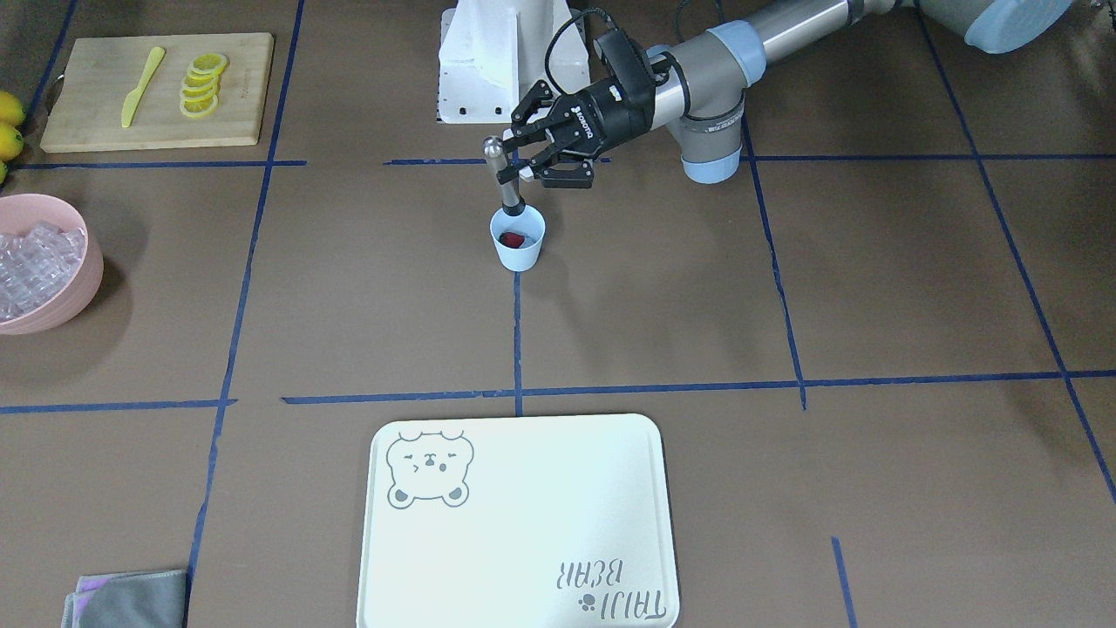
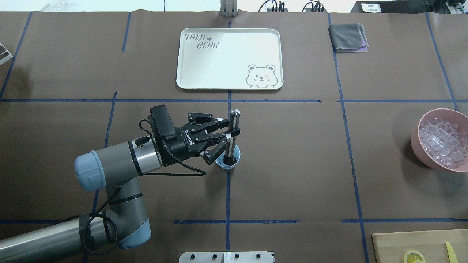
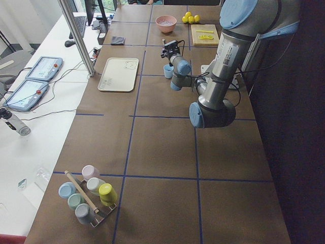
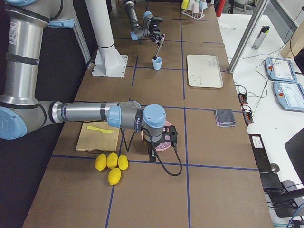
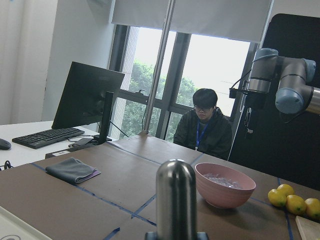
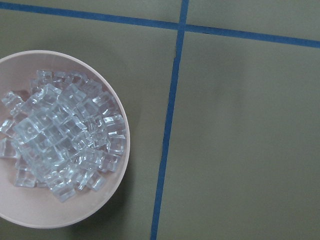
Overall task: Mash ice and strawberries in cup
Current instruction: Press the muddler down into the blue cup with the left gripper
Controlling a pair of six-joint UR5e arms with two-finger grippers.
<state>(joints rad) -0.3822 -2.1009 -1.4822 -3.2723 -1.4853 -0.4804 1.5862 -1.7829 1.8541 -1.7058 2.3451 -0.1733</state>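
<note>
Nearest the front-facing camera, at 6 o'clock in that view, lies a pale mint rectangular plastic tray [image 1: 523, 523] printed with a bear. At 12 o'clock from it, past a blue tape line, the small pale blue tapered plastic cup [image 1: 520, 249] stands upright on the brown table [image 1: 697, 305]. One small bright-red rounded strawberry [image 1: 513, 237] lies inside the cup. Whether any ice is in there with it, I cannot tell.

The left gripper [image 1: 514, 168] reaches in from 2 o'clock, lying nearly level. Its fingers are clamped on the shaft of a polished steel muddler with a rounded top [image 1: 500, 170]. The muddler leans a little, and its dark lower end dips into the cup's mouth. Whether it touches the strawberry cannot be made out.

At 9 o'clock, well apart from the cup, a large round pink bowl [image 1: 87, 283] holds a heap of small clear ice cubes [image 1: 35, 262]. The right wrist camera looks straight down on them. In the right-side view the right gripper [image 4: 152, 153] hangs over this bowl, and its fingers are apart.

At 10 o'clock a bamboo cutting board [image 1: 235, 105] carries a row of yellow lemon slices [image 1: 202, 85] and a yellow plastic knife [image 1: 142, 85]. A folded grey cloth [image 1: 131, 600] lies at 7 o'clock.
</note>
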